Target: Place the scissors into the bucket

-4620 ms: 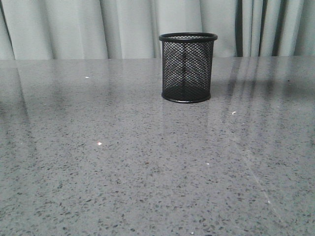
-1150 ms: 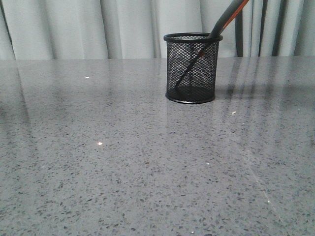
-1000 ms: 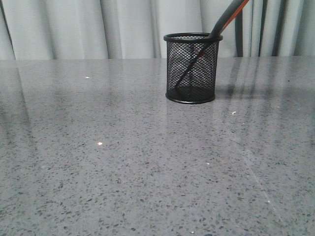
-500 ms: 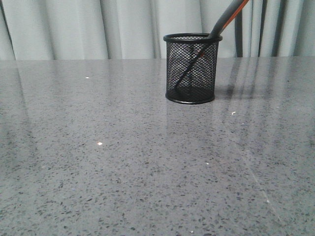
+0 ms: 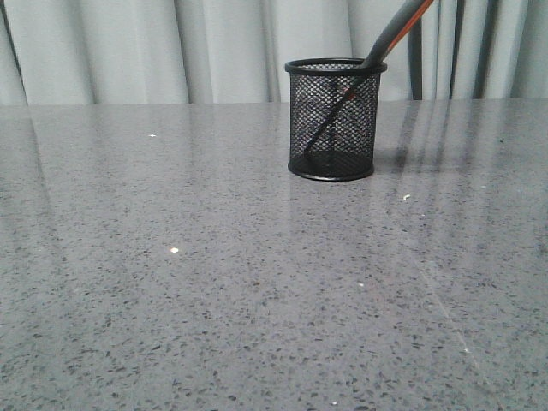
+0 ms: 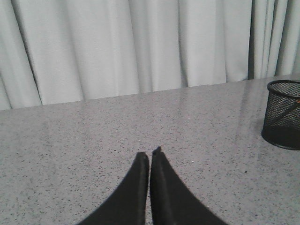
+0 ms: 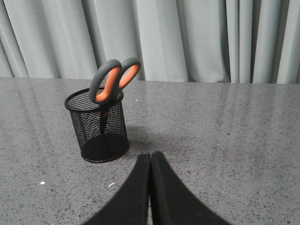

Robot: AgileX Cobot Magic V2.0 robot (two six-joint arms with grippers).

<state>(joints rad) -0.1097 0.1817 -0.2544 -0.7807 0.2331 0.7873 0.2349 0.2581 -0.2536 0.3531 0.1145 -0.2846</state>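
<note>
The black mesh bucket (image 5: 332, 118) stands upright on the grey table near the back, right of centre. The scissors (image 7: 113, 79) stand inside it, blades down, leaning on the rim with the dark grey, orange-lined handles sticking out above. In the front view the scissors (image 5: 396, 30) slant up to the right past the top edge. My right gripper (image 7: 150, 154) is shut and empty, apart from the bucket (image 7: 98, 125). My left gripper (image 6: 149, 153) is shut and empty too, well away from the bucket (image 6: 283, 114). Neither gripper shows in the front view.
The speckled grey tabletop (image 5: 214, 282) spreads wide around the bucket. Pale curtains (image 5: 171, 47) hang behind the table's far edge. A few tiny white specks (image 5: 174, 250) lie on the surface.
4.6 s ago the bucket stood empty and slightly further left; the scissors have stood in it since 1.1 s ago. Over the last second nothing has visibly moved.
</note>
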